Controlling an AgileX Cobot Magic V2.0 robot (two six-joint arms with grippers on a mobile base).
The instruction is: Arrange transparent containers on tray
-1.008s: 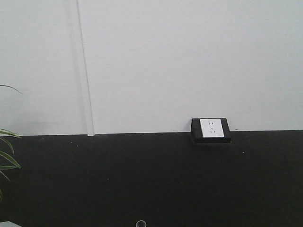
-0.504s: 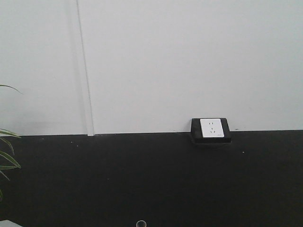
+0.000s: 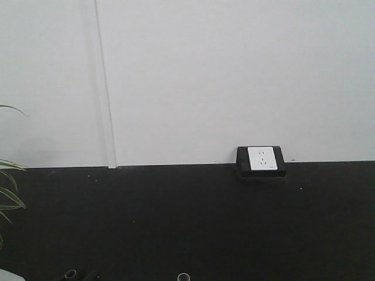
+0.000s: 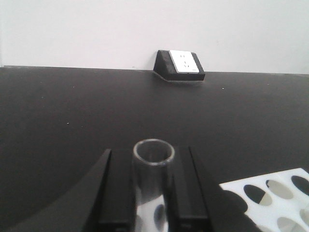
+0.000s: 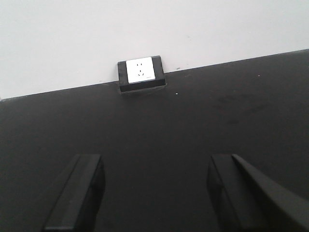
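Clamps a slim clear tube (image 4: 153, 191) between the two black fingers (image 4: 115, 193) of the left gripper (image 4: 149, 155), jaws drawn in so that both inner faces meet the glass. Carries the tube upright across the fingers, round open rim above them and pointing up. Hangs above a black table (image 4: 72, 111), with no contact visible between glass and tabletop. Catches only the rim of that tube in the front view, at the bottom edge on the left.

Spreads the right gripper (image 5: 155, 162) wide, dark fingers well apart, with only bare black tabletop between them and nothing held.

Puts a white rack (image 4: 270, 198) with round dark holes low on the right of the left wrist view, just beside the nearer finger; cannot tell whether touching.

Meets a plain white wall (image 4: 96, 29) along the table's far edge. Sets a white socket (image 4: 183, 61) in a sloped black housing right on that line, seen from all three cameras. Adds a thin vertical strip (image 3: 105, 88) running down the wall on the left of the front view.

Shows narrow green plant leaves (image 3: 9, 196) at the left edge of the front view.
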